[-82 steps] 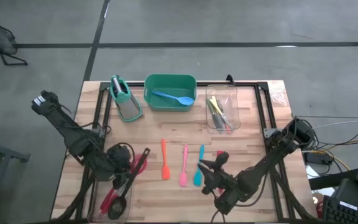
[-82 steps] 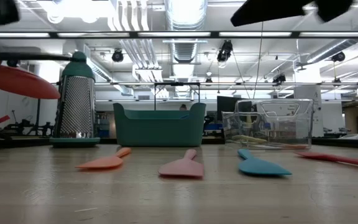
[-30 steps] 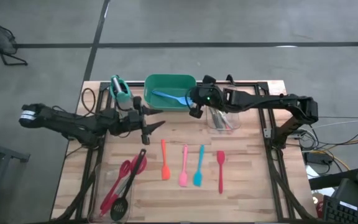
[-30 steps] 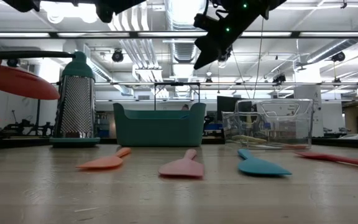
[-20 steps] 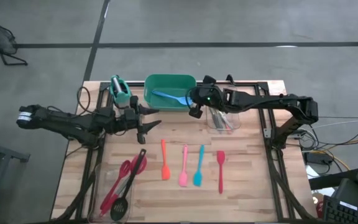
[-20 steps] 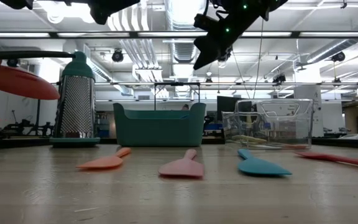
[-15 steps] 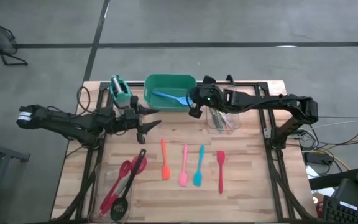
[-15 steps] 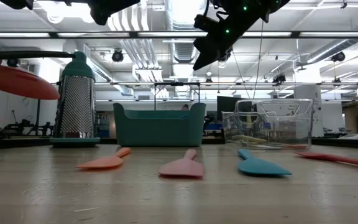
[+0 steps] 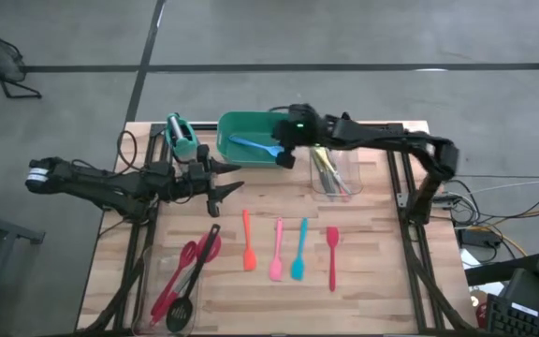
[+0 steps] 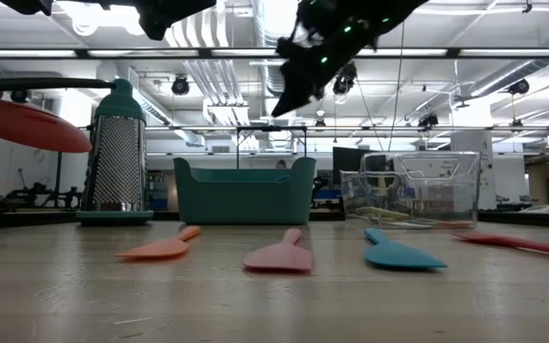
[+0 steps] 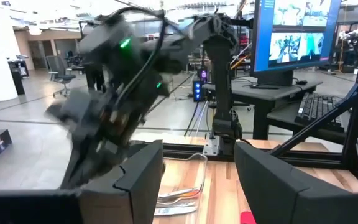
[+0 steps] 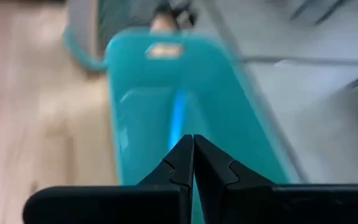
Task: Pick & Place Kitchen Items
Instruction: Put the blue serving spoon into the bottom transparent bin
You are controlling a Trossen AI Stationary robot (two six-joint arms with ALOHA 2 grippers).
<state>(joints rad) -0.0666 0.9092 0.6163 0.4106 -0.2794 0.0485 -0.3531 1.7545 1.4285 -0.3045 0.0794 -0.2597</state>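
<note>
Right pincer (image 12: 192, 163): fingertips pressed together, nothing between them. It hangs over the green tub (image 9: 255, 122), above its right end, pointed down at the blue spoon (image 9: 258, 146) lying inside.

Change: half a second ago this pincer sat a little further right, in the gap between the tub and the clear bin (image 9: 335, 164). It has now swung left over the tub. My read: I am lining up on the spoon, or just passing over; jaws would have to part before any grasp.

Left pincer (image 9: 225, 178): fingers spread wide, empty, held in the air in front of the metal grater (image 9: 187, 148), over bare tabletop (image 9: 382, 271). No shift from half a second ago.

Further out, on the tabletop: a row of four spatulas, orange (image 9: 247, 241), pink (image 9: 277, 249), blue (image 9: 299, 250), red (image 9: 332, 256), side by side, apart from each other, none moved. Red and black utensils (image 9: 187, 281) lie bunched at the near left. Slim yellow-handled tools (image 9: 327, 170) sit in the clear bin.

Judgement: most items not yet sorted; task is early.
</note>
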